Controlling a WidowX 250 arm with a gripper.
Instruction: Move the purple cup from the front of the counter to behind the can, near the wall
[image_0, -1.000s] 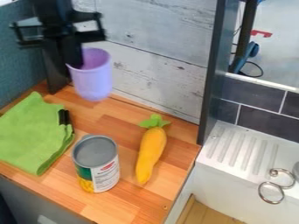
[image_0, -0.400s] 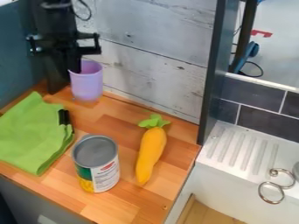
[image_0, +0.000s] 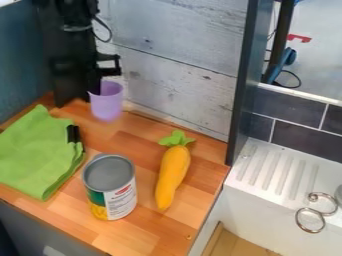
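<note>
At the upper left, near the back wall, the black gripper (image_0: 96, 86) hangs down with its tip at the rim of a purple cup (image_0: 107, 104). It is shut on the cup's wall, part of it inside the cup. The cup is upright at the back of the wooden counter; whether its base touches the wood I cannot tell. In front of it stands a grey-topped can (image_0: 112, 187). An orange-yellow toy carrot (image_0: 172, 172) with green leaves lies right of the can. A folded green cloth (image_0: 37, 152) lies on the left.
The wooden counter (image_0: 150, 230) ends on the right beside a white sink (image_0: 267, 200) with a ribbed drainboard and metal rings. A dark upright panel (image_0: 242, 80) rises at the counter's back right corner. A pale wood-plank wall (image_0: 180, 65) runs behind, and a dark blue-green wall stands at left.
The gripper and the purple cup have moved back, at first down and lately slightly right, together. The can, carrot and cloth have stayed put.
</note>
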